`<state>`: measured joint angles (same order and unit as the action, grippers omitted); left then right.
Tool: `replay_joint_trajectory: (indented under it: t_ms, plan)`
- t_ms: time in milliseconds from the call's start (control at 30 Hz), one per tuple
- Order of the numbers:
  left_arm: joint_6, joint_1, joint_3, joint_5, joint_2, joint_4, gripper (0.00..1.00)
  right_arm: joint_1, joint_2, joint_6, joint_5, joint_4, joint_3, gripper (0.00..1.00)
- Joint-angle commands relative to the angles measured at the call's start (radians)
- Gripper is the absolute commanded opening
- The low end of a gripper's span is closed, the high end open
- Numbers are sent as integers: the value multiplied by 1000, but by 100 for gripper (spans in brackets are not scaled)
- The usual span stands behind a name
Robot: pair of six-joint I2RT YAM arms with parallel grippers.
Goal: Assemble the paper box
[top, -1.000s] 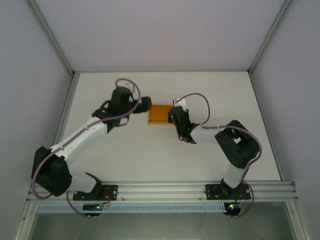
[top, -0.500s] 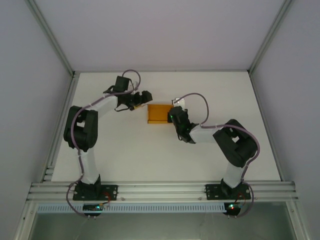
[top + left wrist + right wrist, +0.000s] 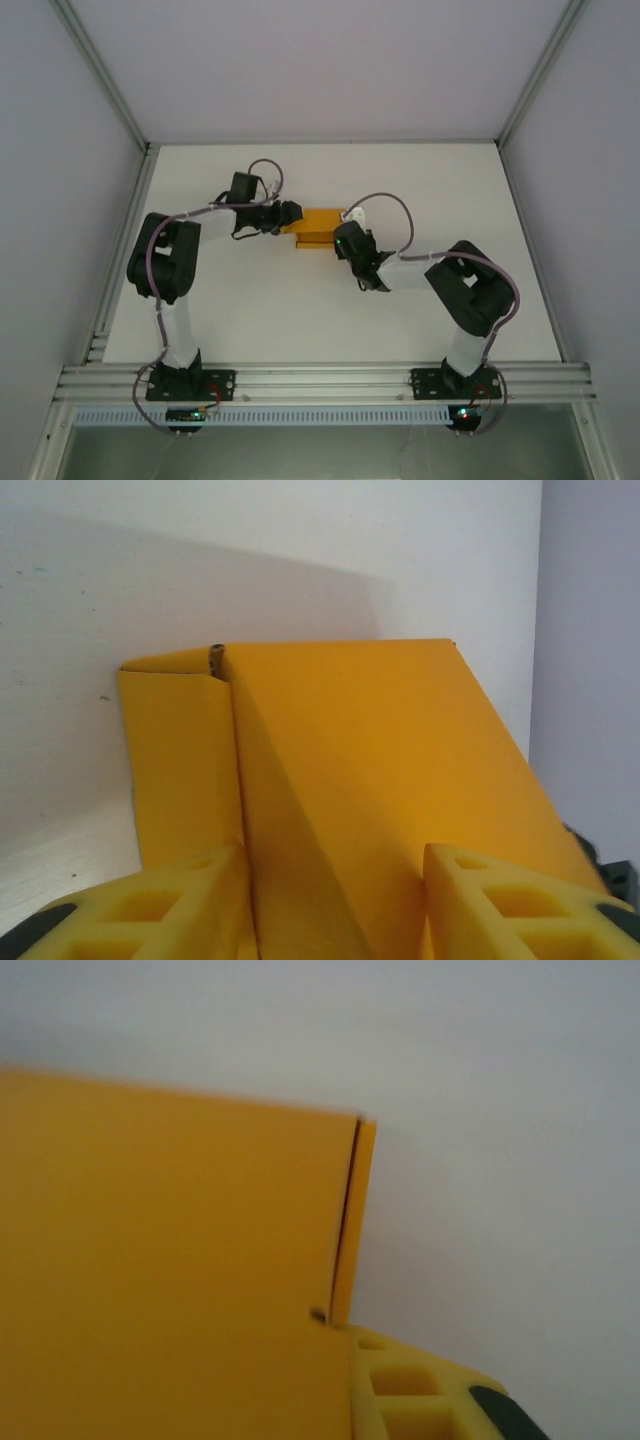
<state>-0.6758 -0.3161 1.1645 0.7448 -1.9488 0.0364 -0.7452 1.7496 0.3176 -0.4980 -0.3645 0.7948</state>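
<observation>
— Orange-yellow card, the paper box (image 3: 318, 222), lying on the white table (image 3: 300, 320) right between the two claws. Close up to both, seen from above.
— Hard against one end of it, left gripper (image 3: 290, 213); at the opposite end, right gripper (image 3: 342, 240). Agreed?
— Agreed. Over to the left wrist camera: yellow fingers (image 3: 150, 905) standing apart, card running straight out ahead between them.
— Pinching or just straddling?
— Cannot tell. Left one right against a narrow side flap (image 3: 180, 760), the other lying over a wide sloping panel (image 3: 380, 760). Raised crease (image 3: 245, 810) ahead of the claw, left of its middle, running away from it.
— And on the right wrist?
— Big flat panel (image 3: 160, 1260) filling everything left of the claw's single finger (image 3: 420, 1390) in sight. Thin strip (image 3: 358, 1200) along the panel's edge, just beyond that fingertip, with a dark slit (image 3: 343, 1210) between strip and panel.
— Spread or pressed together, that right claw?
— Cannot tell either, with just one finger to go on. Bottom edge of the card meeting the finger's top; looks like touching.
— Shape of the box?
— Partly folded: one panel tilted, flap lying flatter beside it.
</observation>
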Motion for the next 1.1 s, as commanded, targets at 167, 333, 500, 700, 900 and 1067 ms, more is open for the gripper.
replay_joint_trajectory:
  t_ms: [167,333,500,700,900,1067]
  plan:
    - [32,-11,-62,-108,-35,-87,47,-15,-231,66,103,319,-62,40]
    - [65,-26,-72,-211,-24,-144,48,18,-377,77,259,413,-107,64]
    - [111,-55,-59,-308,-19,-212,48,124,-470,92,475,385,-117,99]
    - [111,-64,-58,-308,-18,-208,48,246,-299,154,637,378,59,99]
    - [114,-67,-54,-319,-12,-216,49,331,13,245,793,414,271,89]
    - [124,-69,-48,-322,-12,-221,50,349,138,264,861,403,289,77]
